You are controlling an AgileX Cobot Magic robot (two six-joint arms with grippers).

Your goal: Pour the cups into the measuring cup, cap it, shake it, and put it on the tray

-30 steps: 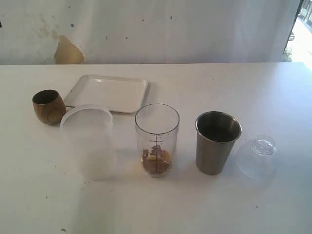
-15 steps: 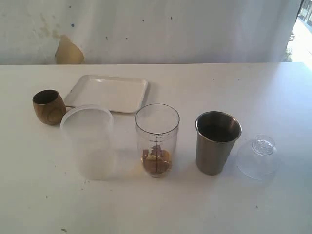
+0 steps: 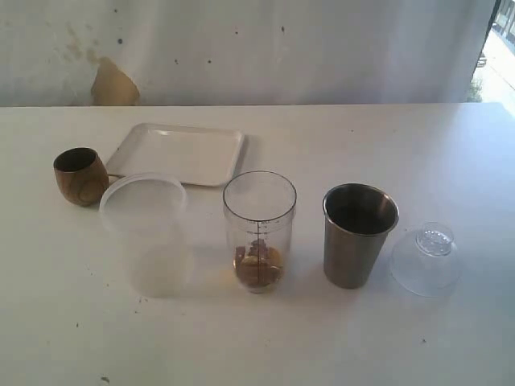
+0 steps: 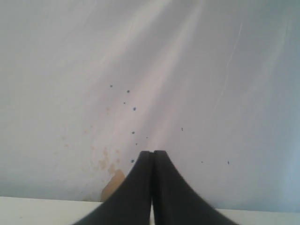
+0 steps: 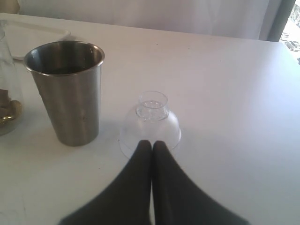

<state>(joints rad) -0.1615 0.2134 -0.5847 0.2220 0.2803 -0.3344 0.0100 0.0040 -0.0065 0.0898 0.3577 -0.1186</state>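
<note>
I saw the white table carrying a tray, wooden cup, milky tub, measuring cup, steel tumbler and clear domed lid.

Wooden cup brown, darker grain streaks. Tumbler dull silver-grey. Measuring cup clear, black scale, amber-brown bits inside. Tray white. Tub milky translucent. Dome lid clear. Table white. Wall pale, tan stain.

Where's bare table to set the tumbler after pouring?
Free: the table strip in front of the row, and the stretch beyond the steel tumbler and clear dome lid, right of the tray. Crowded: between translucent tub, measuring cup and tumbler.
</note>
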